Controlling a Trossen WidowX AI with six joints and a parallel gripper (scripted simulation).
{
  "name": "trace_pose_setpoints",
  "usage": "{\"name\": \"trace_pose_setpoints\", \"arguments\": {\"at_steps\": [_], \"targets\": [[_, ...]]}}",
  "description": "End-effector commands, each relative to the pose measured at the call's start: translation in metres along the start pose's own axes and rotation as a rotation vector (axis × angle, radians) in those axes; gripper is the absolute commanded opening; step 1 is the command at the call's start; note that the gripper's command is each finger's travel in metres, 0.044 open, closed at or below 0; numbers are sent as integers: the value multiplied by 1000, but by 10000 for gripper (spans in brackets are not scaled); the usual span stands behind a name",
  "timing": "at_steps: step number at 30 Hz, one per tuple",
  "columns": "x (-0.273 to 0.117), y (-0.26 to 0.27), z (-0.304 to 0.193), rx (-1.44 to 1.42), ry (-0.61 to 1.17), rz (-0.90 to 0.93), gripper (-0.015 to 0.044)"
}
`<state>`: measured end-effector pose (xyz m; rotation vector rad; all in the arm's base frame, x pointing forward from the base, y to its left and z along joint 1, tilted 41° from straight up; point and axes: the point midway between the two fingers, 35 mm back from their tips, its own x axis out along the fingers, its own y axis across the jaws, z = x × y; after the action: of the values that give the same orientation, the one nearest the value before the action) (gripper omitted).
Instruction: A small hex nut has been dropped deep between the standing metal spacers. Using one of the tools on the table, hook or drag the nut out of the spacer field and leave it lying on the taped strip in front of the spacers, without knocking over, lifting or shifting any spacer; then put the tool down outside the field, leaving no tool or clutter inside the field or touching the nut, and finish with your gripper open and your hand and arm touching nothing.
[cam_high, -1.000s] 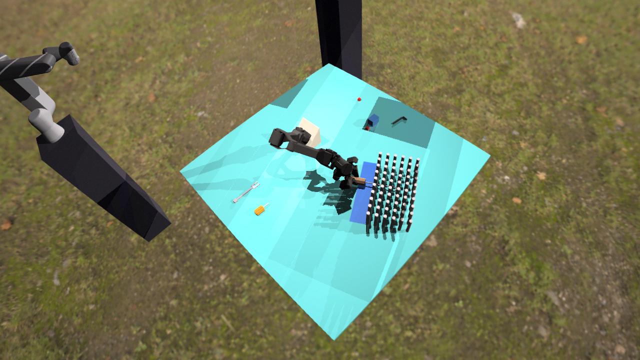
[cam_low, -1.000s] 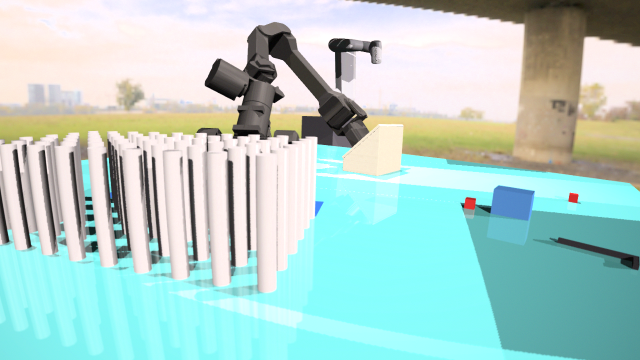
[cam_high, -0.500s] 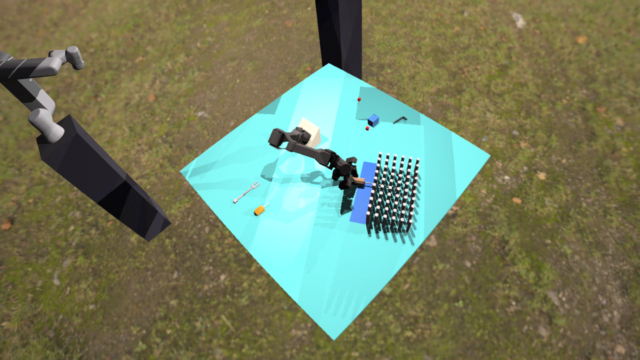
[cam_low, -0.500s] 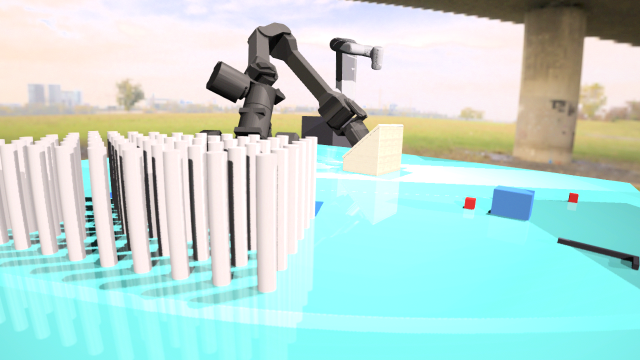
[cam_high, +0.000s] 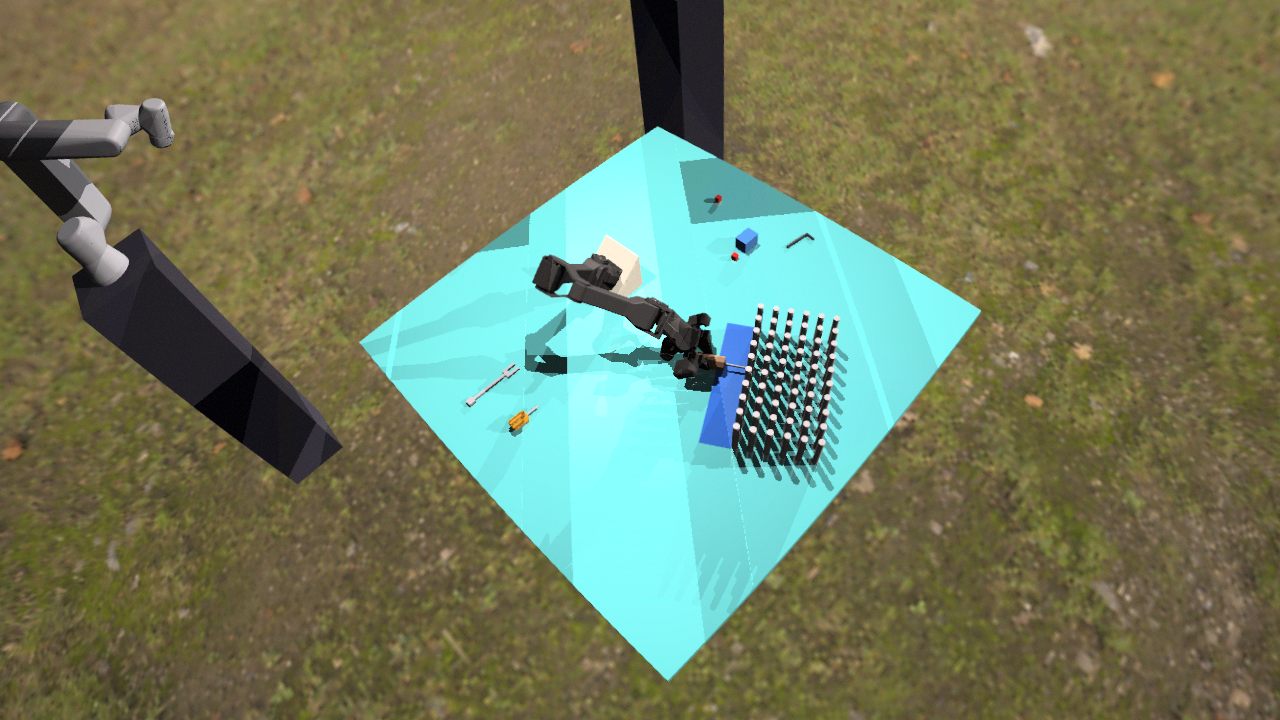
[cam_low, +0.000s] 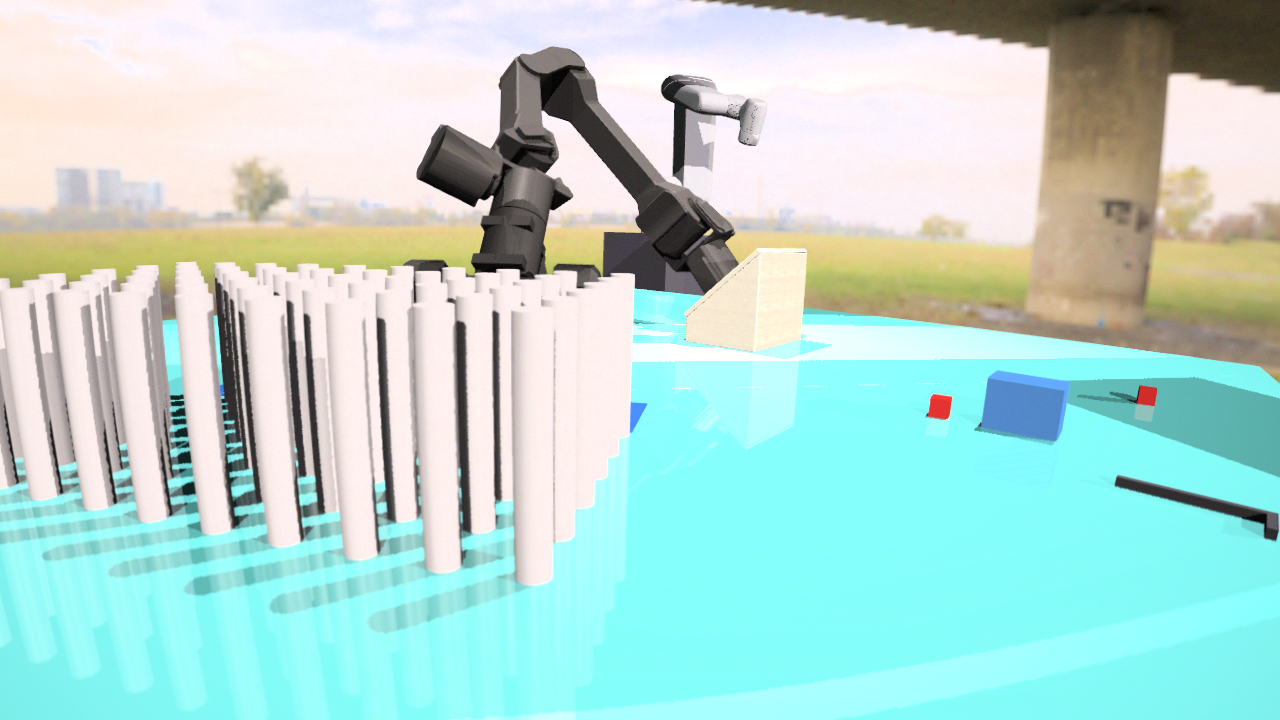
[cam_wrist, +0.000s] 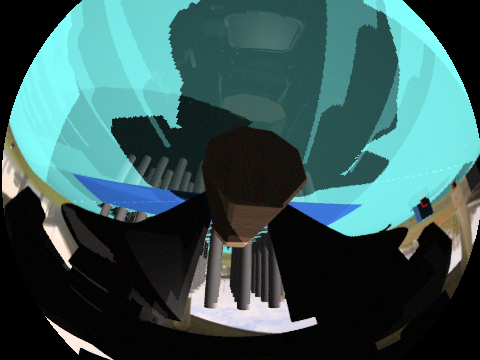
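My gripper (cam_high: 705, 365) (cam_wrist: 240, 199) is shut on the wooden handle (cam_high: 716, 361) (cam_wrist: 254, 170) of a tool, low beside the spacer field. The tool's thin shaft (cam_high: 734, 367) reaches across the blue taped strip (cam_high: 716, 431) (cam_low: 637, 416) (cam_wrist: 117, 194) to the front row of spacers; its far end is hidden among them. The spacers (cam_high: 771, 432) (cam_low: 534, 447) (cam_wrist: 243, 280) are pale upright cylinders in several rows, and those in view stand upright. I cannot make out the hex nut in any view. In the exterior view, the spacers hide the gripper's fingers and the tool.
A grey forked tool (cam_high: 490, 386) and an orange-handled tool (cam_high: 519, 419) lie at the left. A black L-shaped tool (cam_high: 798, 240) (cam_low: 1190, 497) lies beyond a blue box (cam_high: 746, 240) (cam_low: 1024, 405) and two red cubes (cam_high: 734, 257) (cam_low: 1146, 394). A wooden wedge (cam_low: 778, 300) stands near the arm's base.
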<state>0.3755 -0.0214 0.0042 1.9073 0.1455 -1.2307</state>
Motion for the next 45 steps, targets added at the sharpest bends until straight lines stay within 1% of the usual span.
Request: {"name": "trace_pose_setpoints", "arguments": {"at_steps": [1,45], "targets": [[-2,0,2,-3,5,-2,0],[-17,0,25,-4,4,-3,0]]}}
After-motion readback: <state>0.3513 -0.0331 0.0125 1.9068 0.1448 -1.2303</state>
